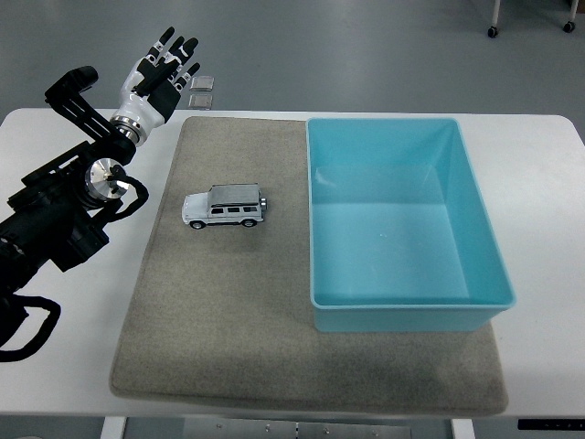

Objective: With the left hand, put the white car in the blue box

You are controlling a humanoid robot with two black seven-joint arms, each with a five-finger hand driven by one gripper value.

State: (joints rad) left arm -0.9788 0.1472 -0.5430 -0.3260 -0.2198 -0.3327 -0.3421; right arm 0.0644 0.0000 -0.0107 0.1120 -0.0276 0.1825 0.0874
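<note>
One grey mat (247,311) covers the middle of the white counter (539,183), and on it lie the two things of the task: the white car (224,207) on the mat's left part and the blue box (402,224) on its right part, apart from each other with bare mat between them. The car stands on its wheels, its long axis running left to right across the picture, roughly parallel to the counter's near edge; its front appears to point left, away from the box. The box is open at the top. Beyond the mat's far left corner, two small clear square pieces (202,90) lie by the counter's far edge. The left hand (160,75) is raised over the counter's far left corner, well apart from the car, its fingers (167,41) straight, slightly spread and holding nothing.
</note>
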